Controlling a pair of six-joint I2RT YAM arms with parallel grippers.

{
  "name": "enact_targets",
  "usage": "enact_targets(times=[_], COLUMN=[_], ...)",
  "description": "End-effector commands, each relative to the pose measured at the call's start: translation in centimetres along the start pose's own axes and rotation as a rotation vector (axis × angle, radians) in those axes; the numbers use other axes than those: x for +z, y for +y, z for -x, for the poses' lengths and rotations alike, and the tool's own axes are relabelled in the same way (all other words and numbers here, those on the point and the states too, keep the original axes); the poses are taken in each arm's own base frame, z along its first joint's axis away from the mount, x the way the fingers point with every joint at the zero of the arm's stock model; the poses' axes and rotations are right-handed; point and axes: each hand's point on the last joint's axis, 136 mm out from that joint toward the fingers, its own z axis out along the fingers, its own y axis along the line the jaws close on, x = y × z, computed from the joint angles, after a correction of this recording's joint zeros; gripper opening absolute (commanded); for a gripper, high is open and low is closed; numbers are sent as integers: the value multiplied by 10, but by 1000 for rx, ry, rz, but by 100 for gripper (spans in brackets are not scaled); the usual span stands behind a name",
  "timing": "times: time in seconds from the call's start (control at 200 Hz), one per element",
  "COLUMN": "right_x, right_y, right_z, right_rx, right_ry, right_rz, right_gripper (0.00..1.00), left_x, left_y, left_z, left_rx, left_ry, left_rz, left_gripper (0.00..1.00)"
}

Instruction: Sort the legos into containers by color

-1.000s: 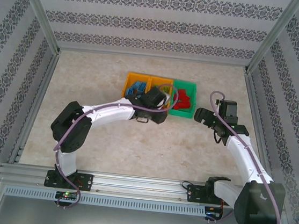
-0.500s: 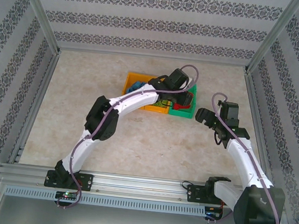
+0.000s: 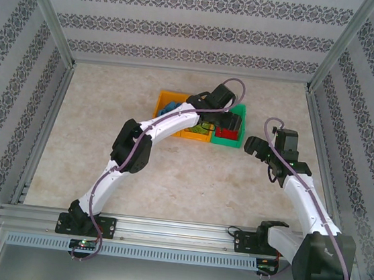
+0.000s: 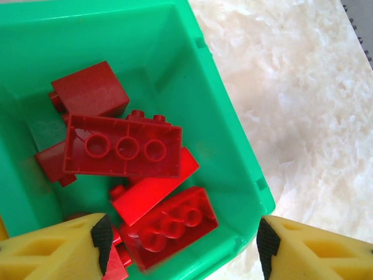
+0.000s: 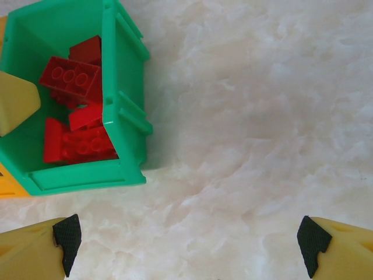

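The containers stand in a row: two orange bins (image 3: 166, 100) (image 3: 194, 134) and a green bin (image 3: 234, 141) on the right. Several red legos (image 4: 122, 146) lie heaped in the green bin (image 4: 221, 128). My left gripper (image 4: 183, 248) hangs open just above that bin's near corner. A blurred red brick (image 4: 172, 224) lies loose below its jaws, touching neither pad. My right gripper (image 5: 187, 245) is open over bare table to the right of the green bin (image 5: 125, 111), with nothing between its fingers. The left arm (image 3: 176, 120) covers much of the orange bins.
The marble-patterned tabletop (image 3: 105, 144) is bare around the bins. Patterned walls and a metal frame (image 3: 50, 36) enclose it on three sides. In the top view the right gripper (image 3: 259, 148) sits close beside the green bin's right wall.
The left arm swung from the front of the orange bins to over the green bin. Its jaws opened and a red brick now lies in the bin. The right arm barely moved.
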Motion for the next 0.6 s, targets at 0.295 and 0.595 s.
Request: enact_targets(times=[0.295, 0.595], right_x=[4, 15], right_y=[0, -4], right_z=[26, 57], right_rx=[-76, -195], right_ry=[-117, -409], right_rz=[17, 9], right_gripper=[98, 98], left_x=[-83, -181], left_y=[-1, 64], left_z=[19, -19], left_rx=[4, 142], left_ry=[-170, -413], left_rz=[57, 281], left_gripper=[100, 100])
